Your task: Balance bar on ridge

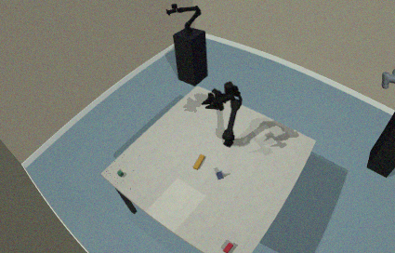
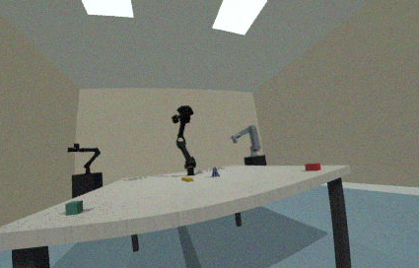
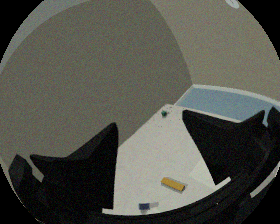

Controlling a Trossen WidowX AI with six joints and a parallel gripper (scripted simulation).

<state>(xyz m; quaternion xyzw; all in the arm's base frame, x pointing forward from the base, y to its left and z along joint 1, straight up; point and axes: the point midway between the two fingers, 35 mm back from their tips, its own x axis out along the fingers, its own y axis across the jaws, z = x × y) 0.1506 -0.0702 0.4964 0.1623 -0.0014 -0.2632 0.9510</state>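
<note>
"Yellow bar (image 1: 199,162) (image 2: 187,179) (image 3: 173,184): position?"

"Flat on the surface (image 1: 256,186) (image 2: 169,197) (image 3: 141,165), near the blue ridge (image 1: 219,175) (image 2: 215,172) (image 3: 144,206), not touching it."

"End effector (image 1: 214,99) (image 2: 175,118) (image 3: 149,120): status?"

"Raised, well apart from the ridge. Fingers mostly open; nothing gripped. Green cube (image 1: 120,173) (image 2: 74,208) (image 3: 164,113): well apart from the ridge."
</note>
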